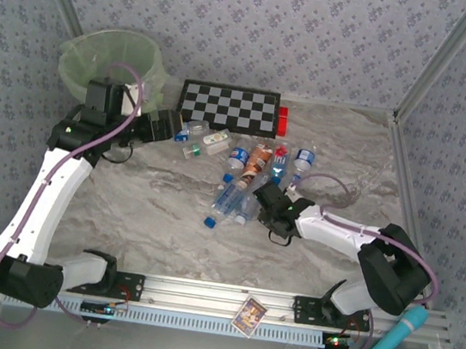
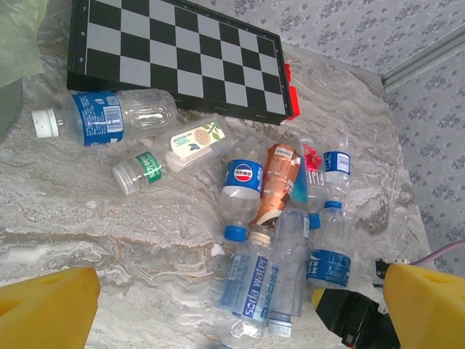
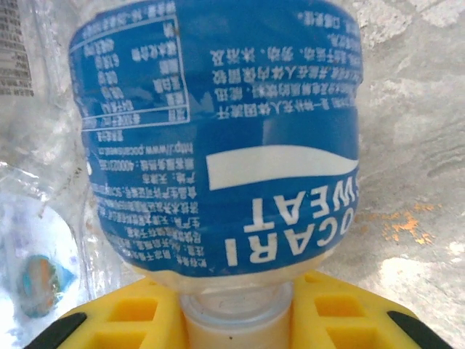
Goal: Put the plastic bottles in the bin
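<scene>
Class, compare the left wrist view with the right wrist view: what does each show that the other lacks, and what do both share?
Left wrist: the checkerboard and a scattered pile of plastic bottles. Right wrist: a close-up of the right gripper shut on the neck of a blue-labelled bottle. Both: bottles lying on the marbled table.

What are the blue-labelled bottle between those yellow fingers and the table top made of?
The blue-labelled bottle looks like clear plastic with a glossy printed label; its neck is translucent. The table top looks like grey-veined marble or printed laminate; I cannot tell which.
</scene>
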